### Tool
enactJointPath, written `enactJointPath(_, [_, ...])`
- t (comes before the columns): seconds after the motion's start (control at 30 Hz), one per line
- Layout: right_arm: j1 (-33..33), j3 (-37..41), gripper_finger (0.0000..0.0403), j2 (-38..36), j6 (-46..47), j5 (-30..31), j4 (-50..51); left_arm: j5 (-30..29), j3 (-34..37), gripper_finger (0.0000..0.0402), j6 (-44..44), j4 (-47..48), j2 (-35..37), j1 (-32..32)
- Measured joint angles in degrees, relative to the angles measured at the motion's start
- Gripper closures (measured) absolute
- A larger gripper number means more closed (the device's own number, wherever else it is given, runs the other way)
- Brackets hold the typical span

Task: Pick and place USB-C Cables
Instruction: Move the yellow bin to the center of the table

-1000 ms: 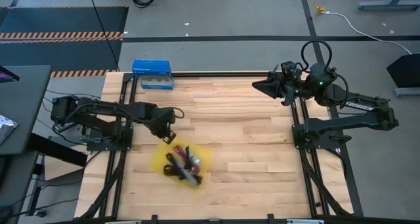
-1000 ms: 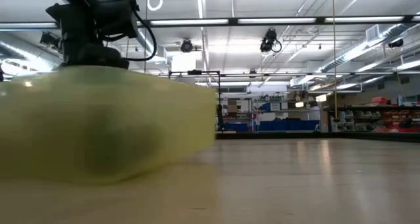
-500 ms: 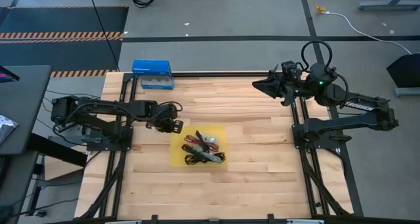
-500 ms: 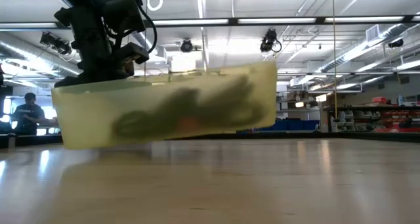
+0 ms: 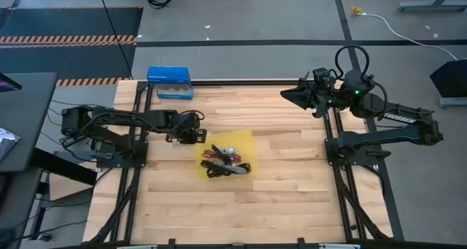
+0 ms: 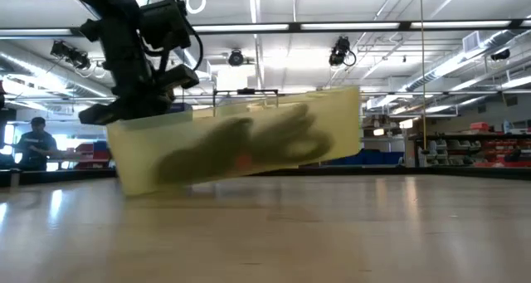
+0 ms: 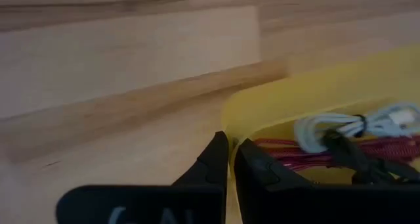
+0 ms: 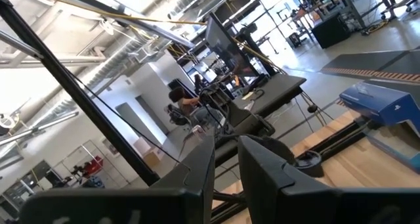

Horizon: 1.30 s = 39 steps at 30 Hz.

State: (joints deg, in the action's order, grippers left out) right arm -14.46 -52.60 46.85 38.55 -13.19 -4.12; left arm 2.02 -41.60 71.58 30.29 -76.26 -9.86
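A yellow see-through bin [image 5: 235, 141] sits mid-table, right of my left gripper [image 5: 193, 136], which is shut on its wall. Several USB-C cable bundles [image 5: 225, 163] lie inside it. The left wrist view shows a grey one [image 7: 357, 124], a magenta one [image 7: 289, 150] and a black one [image 7: 367, 168]. In the low view the bin [image 6: 249, 146] is tilted, and the cables are a dark shape behind its wall. My right gripper [image 5: 286, 96] waits raised over the table's far right part, fingers close together, touching nothing. My left gripper pinches the bin's side wall at its rim [image 7: 230, 144], near a rounded corner, with one finger [image 7: 262, 168] inside and the other [image 7: 213, 166] outside. It comes from the table's left, slanting down. The bin tilts, its gripped end [image 6: 133, 179] low by the table and its other end [image 6: 353, 125] higher.
A blue rectangular box [image 5: 169, 82] stands at the table's far left corner. Black frame rails [image 5: 332, 169] run along both sides of the wooden top. Bare wood [image 5: 277, 198] spreads right of the bin and toward the near edge. A person [image 6: 35, 142] sits in the room behind.
My left gripper has moved a little toward the far edge and turned, staying shut on the bin. The bin has been lifted and swung about the gripper, from the near side toward the right and away from the near edge. It now tilts with its gripped end low.
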Motion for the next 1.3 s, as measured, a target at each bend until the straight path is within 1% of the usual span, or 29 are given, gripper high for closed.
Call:
enactJointPath(0.1, [0.1, 0.0, 0.0329, 0.0, 0.7, 0.0, 0.0, 1.9, 0.0, 0.0377, -1.0, -4.9, -1.6, -0.3])
enactJointPath(0.2, [0.5, 0.0, 0.0329, 0.0, 0.9, -0.2, 0.3, 3.7, -0.1, 0.0352, -1.3, -7.8, -1.9, -0.4])
enactJointPath(0.3, [0.6, 0.0, 0.0328, 0.0, 0.9, -0.1, 0.7, 4.0, -0.3, 0.0321, -1.5, -6.6, -1.6, -0.4])
enactJointPath(0.47, [0.6, 0.0, 0.0327, 0.0, 1.3, -0.1, 1.7, 3.8, -3.7, 0.0273, -5.0, -2.2, -1.2, -0.4])
enactJointPath(0.6, [0.6, 0.0, 0.0327, 0.0, 3.8, 1.0, 3.5, 3.6, -9.8, 0.0247, -11.4, 1.4, -1.2, -0.4])
enactJointPath(0.67, [0.6, -0.1, 0.0327, 0.0, 6.1, 3.7, 8.2, 3.2, -13.7, 0.0239, -15.9, 3.8, -1.2, -0.2])
enactJointPath(0.7, [0.8, -0.1, 0.0327, 0.1, 6.0, 4.2, 11.2, 3.2, -16.2, 0.0236, -18.5, 5.0, -1.2, 0.0])
enactJointPath(0.8, [2.5, -0.1, 0.0327, 1.2, 2.2, 4.4, 17.1, 2.9, -24.7, 0.0233, -26.2, 11.6, -1.2, 1.8])
enactJointPath(0.9, [4.2, -0.1, 0.0327, 2.9, -2.6, 5.0, 18.3, 0.1, -32.5, 0.0233, -31.8, 17.9, -1.2, 4.9])
enactJointPath(0.97, [4.6, -0.1, 0.0327, 4.2, -4.1, 5.8, 18.1, -1.7, -36.6, 0.0233, -32.2, 20.2, -1.2, 7.1])
enactJointPath(1.03, [4.2, 0.0, 0.0327, 5.5, -4.4, 6.1, 17.5, -1.9, -40.2, 0.0233, -32.0, 20.6, -1.3, 8.8])
enactJointPath(1.13, [3.3, 0.0, 0.0327, 7.2, -2.8, 6.1, 13.2, -2.9, -45.0, 0.0233, -31.3, 20.4, -1.4, 11.9])
enactJointPath(1.2, [1.8, 0.0, 0.0327, 7.8, -3.7, 6.0, 10.8, -5.2, -47.0, 0.0233, -29.4, 20.5, -1.7, 14.1])
enactJointPath(1.3, [-1.0, 0.0, 0.0327, 8.4, -2.8, 6.1, 7.6, -9.5, -47.8, 0.0233, -26.5, 20.7, -1.7, 17.7])
